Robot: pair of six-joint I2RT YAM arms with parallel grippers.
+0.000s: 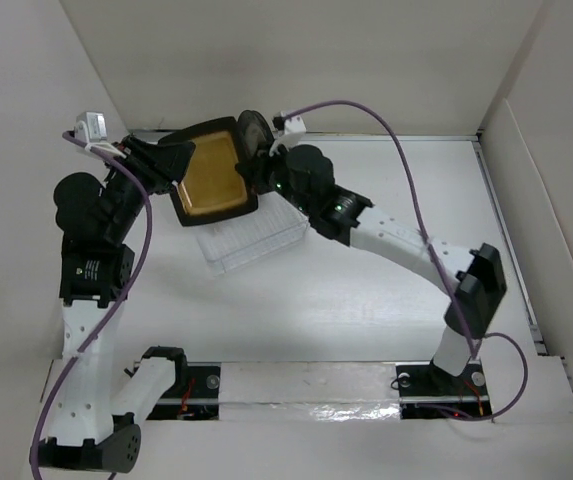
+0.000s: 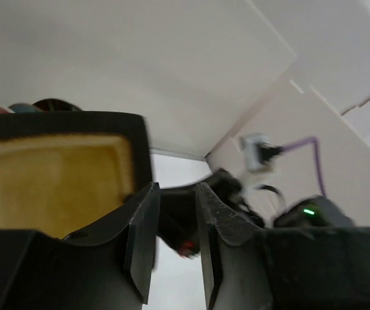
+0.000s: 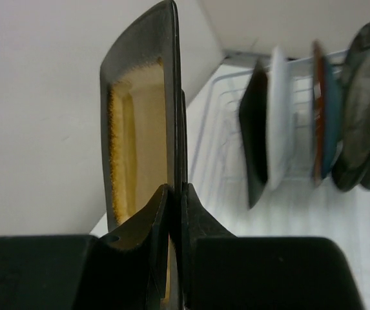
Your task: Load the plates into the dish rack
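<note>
Right tool [image 3: 175,191] clamps square amber plate [image 3: 136,129] by its right edge, upright over dish rack [image 1: 256,243]. Left tool [image 2: 175,194] slightly open, empty, beside plate's left edge. Other plates [image 3: 278,116] racked beyond.

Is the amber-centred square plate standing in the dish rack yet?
No, the right gripper holds the plate upright by its rim, away from the other plates standing in the rack.

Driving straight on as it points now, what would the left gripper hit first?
Probably the right arm's dark wrist, seen through the left gripper's open gap. The amber-centred square plate sits just beside that line; depth is unclear, so its edge might catch first.
</note>
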